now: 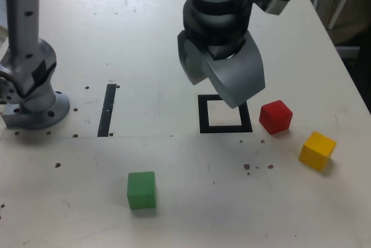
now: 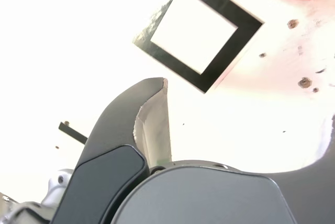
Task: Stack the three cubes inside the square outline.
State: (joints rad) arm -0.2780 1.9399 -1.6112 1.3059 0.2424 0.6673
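The jaws [image 2: 250, 103] stand wide above the tabletop [image 1: 162, 161]. The green cube [image 1: 142, 190] sits near its front edge; the red cube [image 1: 276, 117] and yellow cube [image 1: 317, 150] lie toward the exterior view's right edge, outside the square outline [image 1: 203, 121].

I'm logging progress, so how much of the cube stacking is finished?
No stacking shows yet: the red cube, yellow cube and green cube sit apart, outside the square outline. The open end effector holds nothing. All three placements remain.
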